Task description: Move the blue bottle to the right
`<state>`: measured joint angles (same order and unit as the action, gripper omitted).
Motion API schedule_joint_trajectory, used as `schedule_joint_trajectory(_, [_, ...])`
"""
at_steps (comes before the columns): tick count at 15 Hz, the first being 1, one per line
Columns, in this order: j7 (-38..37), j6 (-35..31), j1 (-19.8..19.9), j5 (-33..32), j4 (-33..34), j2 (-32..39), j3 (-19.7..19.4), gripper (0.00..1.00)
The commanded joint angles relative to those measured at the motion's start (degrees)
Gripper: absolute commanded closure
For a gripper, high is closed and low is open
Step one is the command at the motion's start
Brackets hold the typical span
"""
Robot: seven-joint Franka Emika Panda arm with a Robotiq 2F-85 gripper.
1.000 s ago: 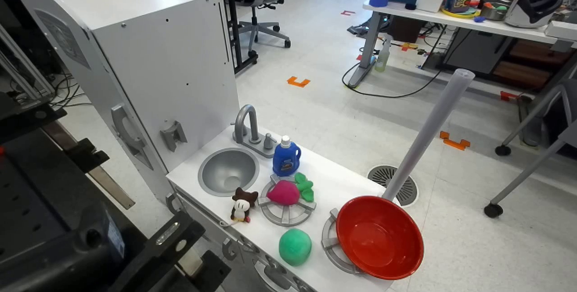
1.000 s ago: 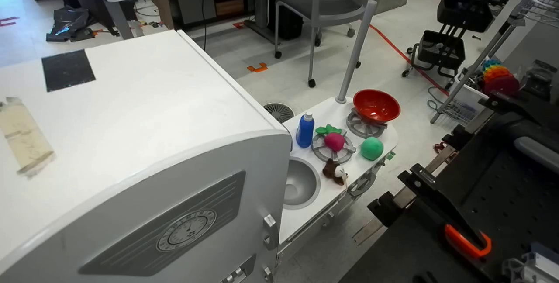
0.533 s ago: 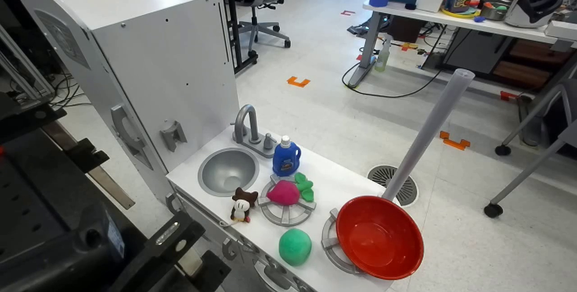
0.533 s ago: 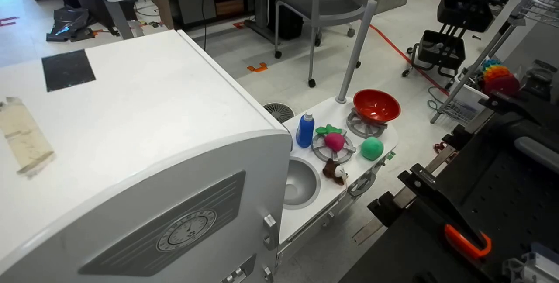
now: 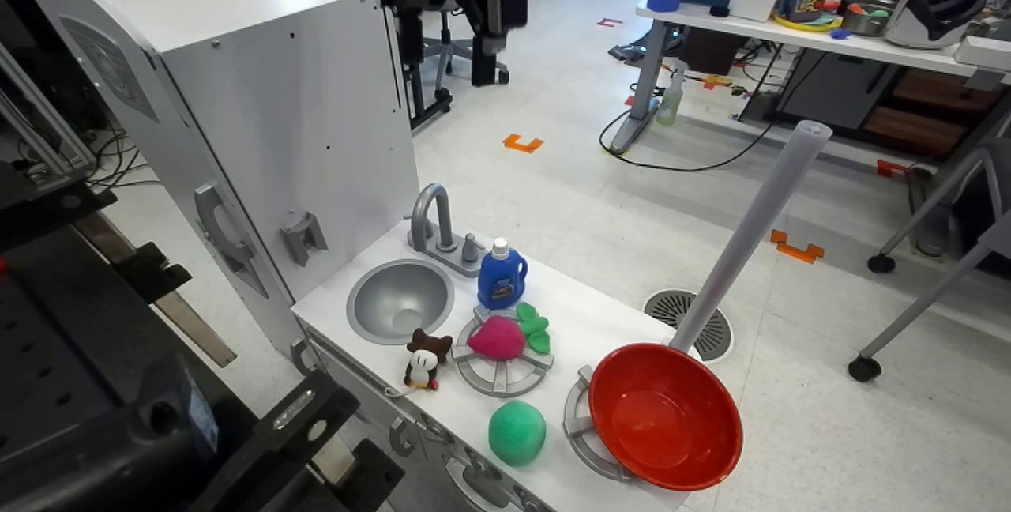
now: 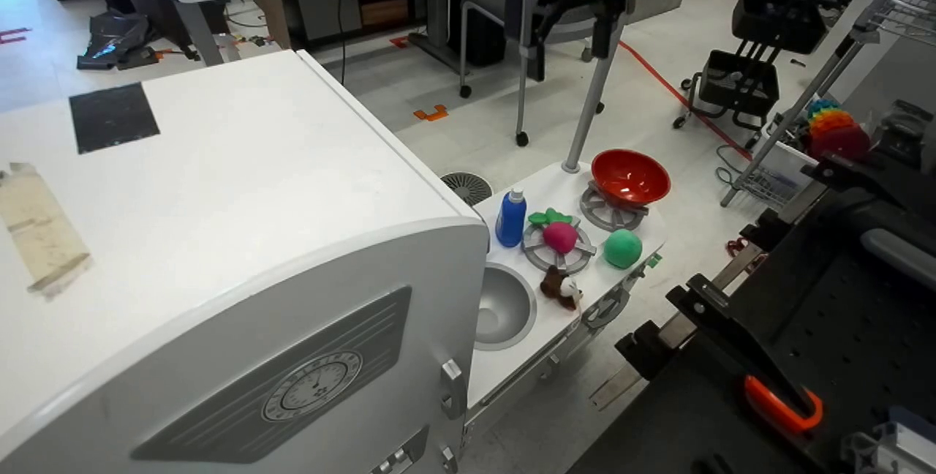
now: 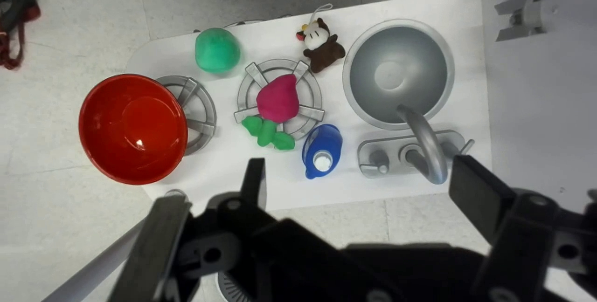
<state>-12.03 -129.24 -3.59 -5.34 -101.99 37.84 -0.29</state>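
Pointing downward, end effector (image 7: 361, 176), jaws wide apart.

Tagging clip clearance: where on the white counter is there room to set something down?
Bare: the white counter between the blue plastic bottle and round red bowl; a smaller patch between bowl and green ball. Crowded: the grey ring burner beside the bottle, bearing the bulbous pink toy.

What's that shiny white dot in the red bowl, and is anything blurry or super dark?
Wrist view: the dot in the red bowl is a glint, probably light bouncing off its glossy inside; the gripper is very dark, its nearest parts blurry, while the blue bottle looks fairly crisp. Both exterior views: the gripper is so dark that little detail shows.
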Motion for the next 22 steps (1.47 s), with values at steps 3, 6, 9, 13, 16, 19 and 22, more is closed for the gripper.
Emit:
schedule_joint_trajectory(3, [-3.4,-0.4,-0.5,1.5,17.4,19.1,-2.8,0.00])
schedule_joint_trajectory(6, [-5.7,-1.2,-1.0,1.3,24.9,27.4,-4.6,0.00])
schedule_joint_trajectory(9, [-7.0,-1.6,-0.9,1.8,32.3,34.6,-5.0,0.00])
schedule_joint_trajectory(13, [-8.4,-0.7,-1.5,1.8,40.4,41.5,-5.3,0.00])
schedule_joint_trajectory(16, [-9.1,-0.5,-1.9,2.1,45.8,45.8,-4.9,0.00])
schedule_joint_trajectory(19, [-10.4,0.0,-2.6,2.2,50.4,49.4,-5.4,0.00])
schedule_joint_trajectory(22, [-11.4,-1.8,-3.2,1.8,47.0,47.8,-5.3,0.26])
